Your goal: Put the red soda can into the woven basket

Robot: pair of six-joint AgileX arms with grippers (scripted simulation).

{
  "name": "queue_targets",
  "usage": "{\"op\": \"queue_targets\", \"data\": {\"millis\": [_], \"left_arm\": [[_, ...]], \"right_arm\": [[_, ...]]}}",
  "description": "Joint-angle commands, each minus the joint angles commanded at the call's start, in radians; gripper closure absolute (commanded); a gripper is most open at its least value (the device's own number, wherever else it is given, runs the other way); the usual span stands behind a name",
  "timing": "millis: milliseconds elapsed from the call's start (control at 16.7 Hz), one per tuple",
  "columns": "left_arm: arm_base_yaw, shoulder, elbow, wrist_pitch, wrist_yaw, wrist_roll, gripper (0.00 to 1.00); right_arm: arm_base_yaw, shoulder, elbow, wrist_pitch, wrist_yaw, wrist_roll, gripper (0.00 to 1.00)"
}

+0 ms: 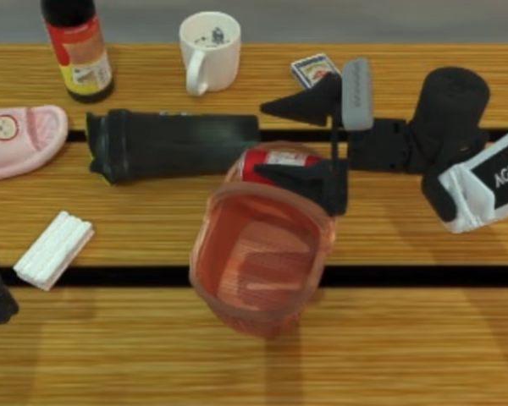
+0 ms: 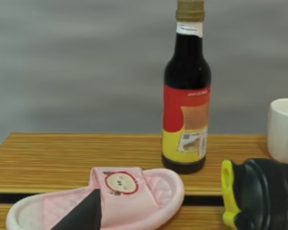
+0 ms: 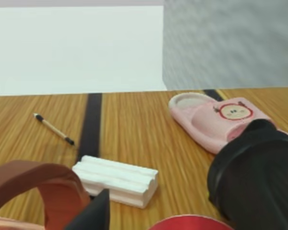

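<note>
At the basket's back end, right gripper point(image 1: 309, 139) stands spread, the can point(image 1: 267, 161) already within the rim; light, slick, thin-walled: grip mid-body.

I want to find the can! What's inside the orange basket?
The can shows inside the woven basket, at its back end. The red soda can lies just within its rim, partly covered by the right gripper.

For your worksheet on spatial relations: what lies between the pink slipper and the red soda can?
In the top view, the black tumbler on its side lies between pink slipper and red soda can.
</note>
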Motion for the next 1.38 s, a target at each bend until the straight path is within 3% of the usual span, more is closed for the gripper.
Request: {"op": "queue_targets", "data": {"millis": [300, 480, 600, 900, 1380], "left_arm": [[-0.012, 0.021, 0.028, -0.017, 0.005, 0.013, 0.00], [-0.058, 0.114, 0.142, -0.092, 0.021, 0.067, 0.00], [-0.101, 0.214, 0.254, -0.172, 0.032, 0.123, 0.00], [-0.234, 0.587, 0.616, -0.458, 0.052, 0.320, 0.00], [-0.481, 1.382, 1.304, -1.012, 0.058, 0.730, 0.00]], "right_arm": [[-0.006, -0.028, -0.018, -0.016, 0.011, -0.003, 0.00], [-0.020, -0.134, -0.091, -0.078, 0.059, -0.011, 0.00], [-0.038, -0.245, -0.164, -0.143, 0.114, -0.018, 0.00], [-0.101, -0.624, -0.390, -0.354, 0.307, -0.033, 0.00], [-0.221, -1.402, -0.780, -0.763, 0.696, -0.038, 0.00]]}}
